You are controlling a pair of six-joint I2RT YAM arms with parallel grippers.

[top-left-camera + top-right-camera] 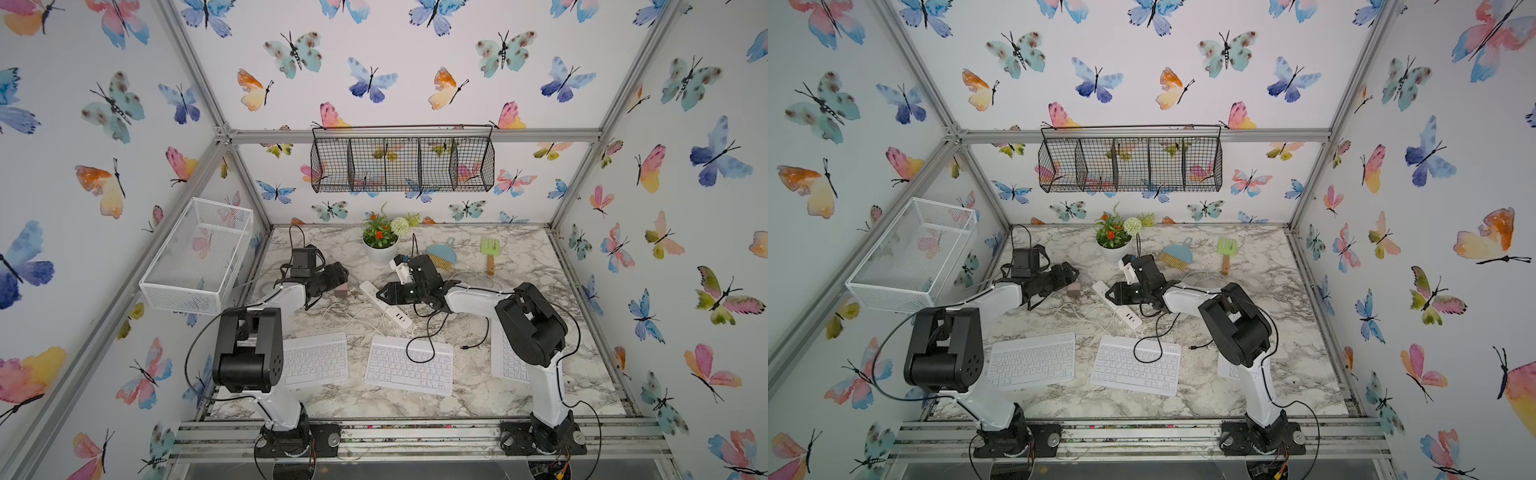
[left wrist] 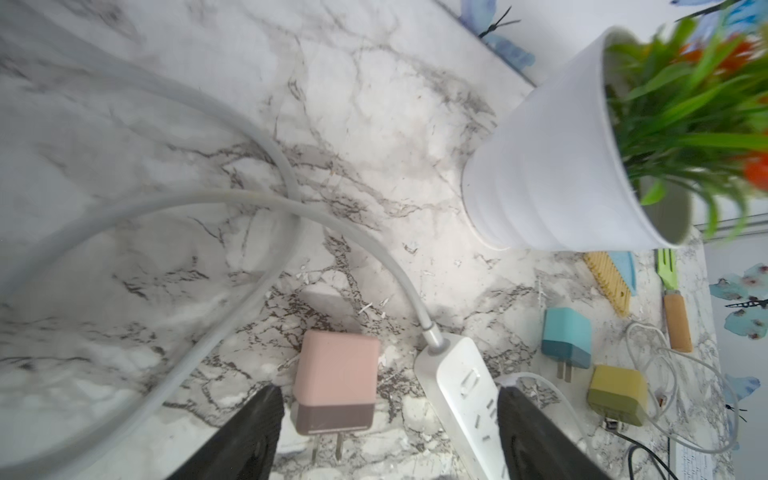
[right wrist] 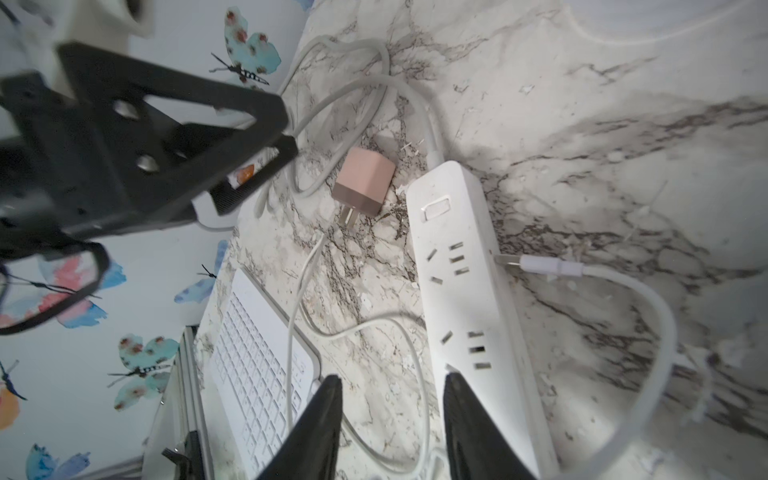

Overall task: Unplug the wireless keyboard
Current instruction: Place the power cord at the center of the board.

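Observation:
Three white keyboards lie along the table's front: left [image 1: 316, 359], middle [image 1: 409, 365], and right [image 1: 509, 361], which is partly hidden by my right arm. A pink charger [image 2: 336, 378] lies on the marble with its prongs bare, beside a white power strip [image 2: 461, 395]; both top views show it out of the strip [image 1: 341, 291] [image 1: 1074, 289]. My left gripper [image 2: 388, 395] stands open just over the charger and touches nothing. My right gripper [image 3: 392, 378] is open too, one finger above the near end of the strip [image 3: 461, 270]. A thin white cable [image 3: 291, 332] runs over the left keyboard [image 3: 257, 365].
A white potted plant [image 1: 380, 249], a blue brush [image 1: 440, 255] and a green spatula [image 1: 489, 253] stand at the back. Teal [image 2: 567, 336] and olive [image 2: 618, 395] chargers lie beyond the strip. A black cable [image 1: 419, 353] loops over the middle keyboard. A white basket [image 1: 195, 257] hangs at left.

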